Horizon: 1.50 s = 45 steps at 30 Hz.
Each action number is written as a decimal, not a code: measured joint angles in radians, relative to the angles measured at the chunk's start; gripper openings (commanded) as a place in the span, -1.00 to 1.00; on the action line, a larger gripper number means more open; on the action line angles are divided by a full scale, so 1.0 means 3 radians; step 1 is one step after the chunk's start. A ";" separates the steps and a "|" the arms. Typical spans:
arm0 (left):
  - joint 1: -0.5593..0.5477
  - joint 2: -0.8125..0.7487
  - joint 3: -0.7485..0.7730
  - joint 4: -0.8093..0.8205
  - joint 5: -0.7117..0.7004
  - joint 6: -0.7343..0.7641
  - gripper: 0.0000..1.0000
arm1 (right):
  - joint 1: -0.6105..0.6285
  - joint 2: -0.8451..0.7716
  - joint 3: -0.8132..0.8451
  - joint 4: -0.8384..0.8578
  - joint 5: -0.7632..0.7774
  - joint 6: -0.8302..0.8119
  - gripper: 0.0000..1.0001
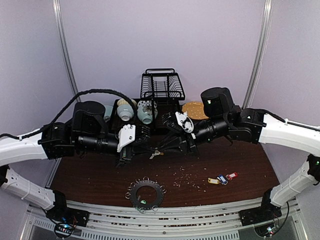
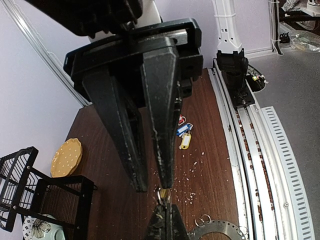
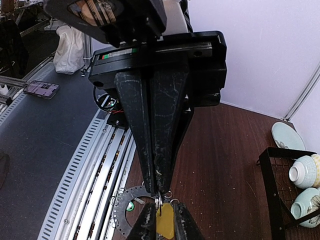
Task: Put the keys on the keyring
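Little of the task appears done. The keyring (image 1: 133,193) lies flat on the tabletop (image 1: 100,175) near its front edge, between the two arm bases. Most of the small split rings around its edge look bare. A green spot is seen at its near rim, but it cannot be told whether that is a tag already hooked on. Three of the keys (image 1: 222,178), with yellow, blue and red tags, are bunched on the tabletop well to the right of the keyring. They lie just beyond a scatter of crumbs (image 1: 187,176), and none is attached. A raised key (image 1: 155,154) is held in the air between the two arms, behind the keyring and clear of it. It is judged that this key has yet to be brought down and threaded, and that the three lying keys are all left to do.

The right gripper (image 3: 156,191) is slightly open. Its fingers stand somewhat apart, and a yellowish piece of the raised key is between their tips. The left gripper (image 2: 153,186) is met tip to tip. Its fingers (image 2: 162,150) are pressed together. A small metal part of the raised key sits at their tips, but it cannot be told whether that piece is clamped or only touched.
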 measured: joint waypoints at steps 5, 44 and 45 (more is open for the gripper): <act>0.0000 0.0003 0.0000 -0.0001 0.0015 0.0005 -1.00 | 0.0006 0.0000 0.0000 -0.0005 -0.0001 0.0000 -0.71; 0.0000 -0.0558 -0.0655 0.0666 -0.0083 -0.0069 -0.23 | 0.0011 -0.0394 -0.0960 0.1624 0.0029 0.0804 -1.00; 0.0000 -0.0591 -0.0685 0.0746 -0.0093 -0.0084 -0.25 | 0.0011 -0.0394 -0.1041 0.1873 0.0029 0.0933 -1.00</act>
